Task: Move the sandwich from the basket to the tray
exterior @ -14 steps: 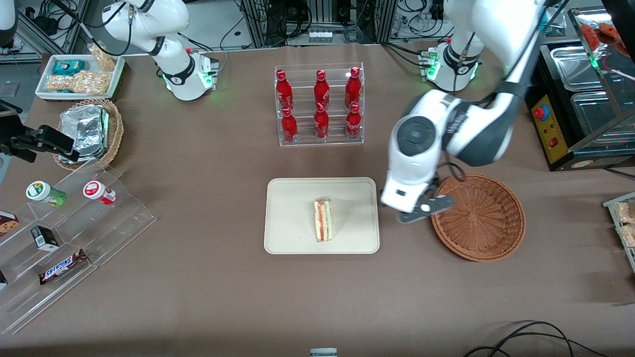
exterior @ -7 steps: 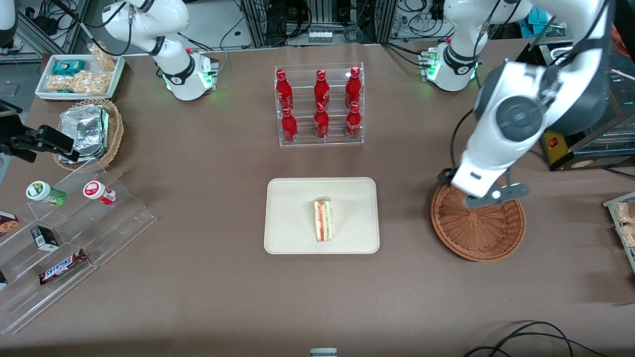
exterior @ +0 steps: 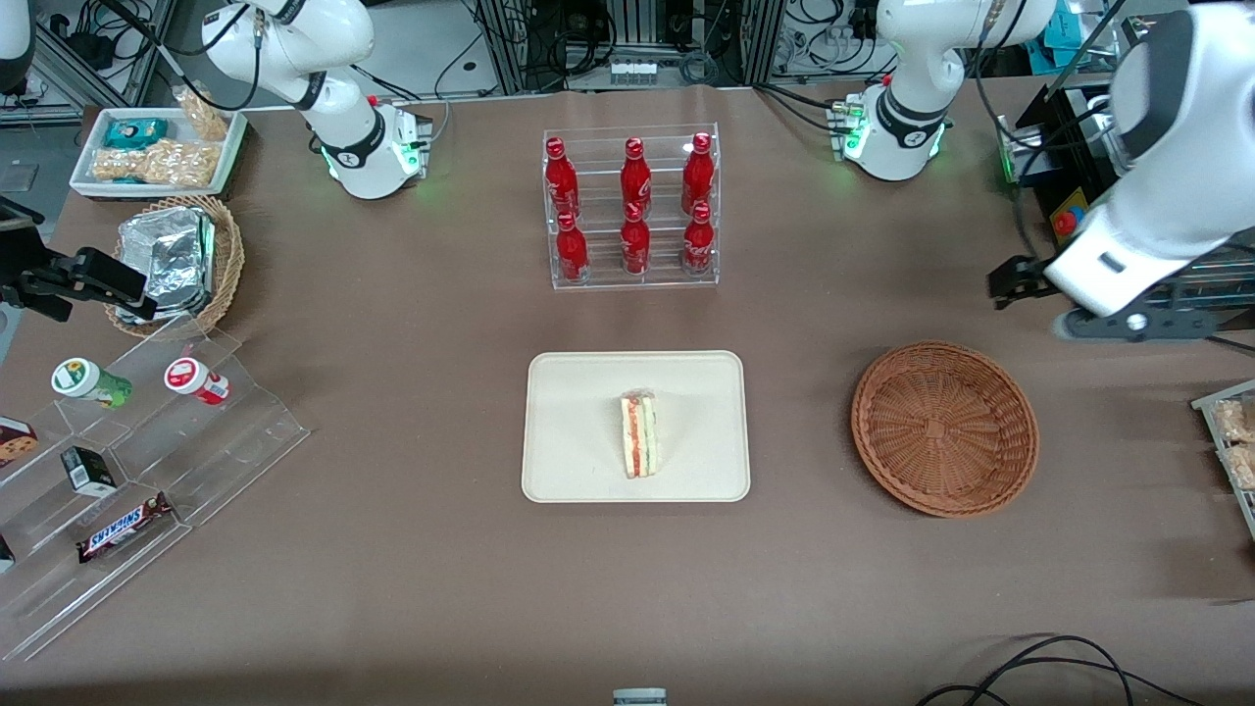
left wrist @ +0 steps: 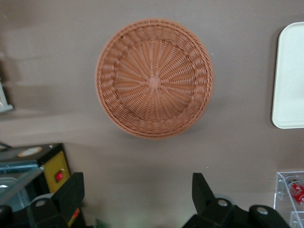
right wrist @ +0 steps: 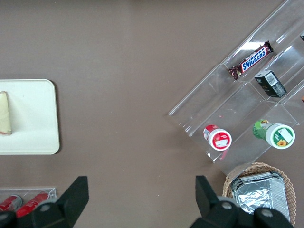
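The sandwich (exterior: 638,435) lies on the cream tray (exterior: 578,392), near its middle; it also shows in the right wrist view (right wrist: 4,114). The reddish-brown basket (exterior: 944,428) stands beside the tray, toward the working arm's end, and holds nothing. In the left wrist view the basket (left wrist: 154,78) shows whole, with an edge of the tray (left wrist: 289,95). My left gripper (exterior: 1128,322) hangs high above the table, farther from the front camera than the basket, next to a black box. It is open and empty (left wrist: 137,183).
A clear rack of red bottles (exterior: 632,206) stands farther back than the tray. The black box with a red button (exterior: 1079,245) sits by my gripper. A snack tray (exterior: 1230,431) is at the working arm's table edge. An acrylic shelf (exterior: 127,461) and foil basket (exterior: 176,260) are at the parked arm's end.
My gripper has moved from beside the tray, over the basket, up and away toward the working arm's end of the table. The sandwich stays on the tray.
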`<act>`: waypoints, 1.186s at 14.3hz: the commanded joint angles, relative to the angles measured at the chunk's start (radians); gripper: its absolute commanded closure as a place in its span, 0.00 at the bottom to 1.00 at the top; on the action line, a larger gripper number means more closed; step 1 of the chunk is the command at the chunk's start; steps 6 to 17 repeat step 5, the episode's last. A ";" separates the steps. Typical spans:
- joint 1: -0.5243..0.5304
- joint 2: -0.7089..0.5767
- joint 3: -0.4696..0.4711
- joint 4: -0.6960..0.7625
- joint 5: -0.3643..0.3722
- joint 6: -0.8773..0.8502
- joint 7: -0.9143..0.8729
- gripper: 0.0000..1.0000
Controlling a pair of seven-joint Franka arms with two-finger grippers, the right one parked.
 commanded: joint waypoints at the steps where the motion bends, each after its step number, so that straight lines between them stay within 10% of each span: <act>1: -0.044 0.002 0.074 0.064 -0.013 -0.018 0.062 0.00; 17: -0.039 0.055 0.077 0.134 -0.037 -0.015 0.059 0.00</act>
